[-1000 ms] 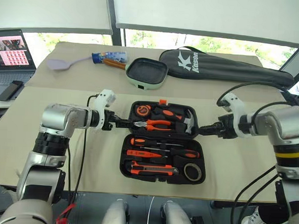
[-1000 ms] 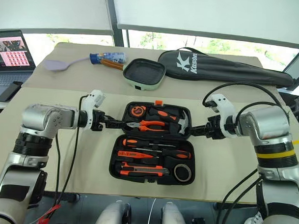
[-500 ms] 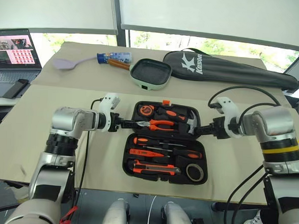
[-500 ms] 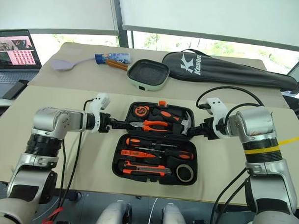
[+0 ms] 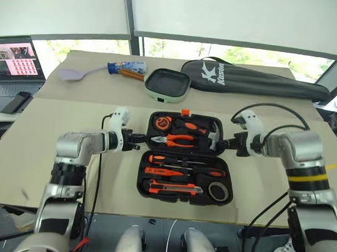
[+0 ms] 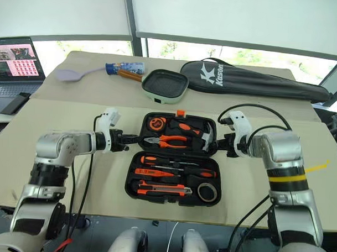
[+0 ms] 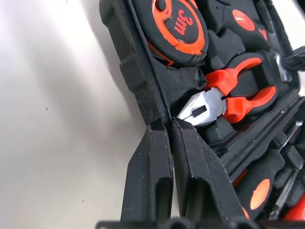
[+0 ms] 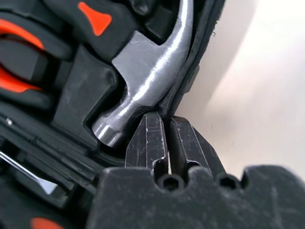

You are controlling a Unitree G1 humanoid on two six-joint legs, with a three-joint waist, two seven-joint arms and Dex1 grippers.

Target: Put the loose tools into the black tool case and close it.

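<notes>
The black tool case [image 5: 183, 199] lies open on the table. Its near half holds two long screwdrivers [image 5: 184, 161], a small tester screwdriver [image 5: 161, 171], a utility knife [image 5: 174, 188] and a dark tape roll [image 5: 216, 191]. Pliers [image 5: 176, 139], a hammer [image 5: 212, 136] and a tape measure [image 5: 162, 123] sit in the far half. My left gripper [image 5: 145, 138] is shut on the far half's left rim, beside the pliers [image 7: 228, 98]. At the opposite rim, by the hammer head [image 8: 152, 71], my right gripper [image 5: 222, 143] is shut on the edge.
A long black zippered bag [image 5: 253, 79] lies along the far edge. A green grill pan [image 5: 168, 84], a bottle [image 5: 126, 66] and a purple spatula [image 5: 73, 73] lie behind the case. A laptop [image 5: 16, 57] stands at the far left.
Both grippers stayed shut on the side rims of the case's far half. The hands barely shifted; the camera view moved slightly.
</notes>
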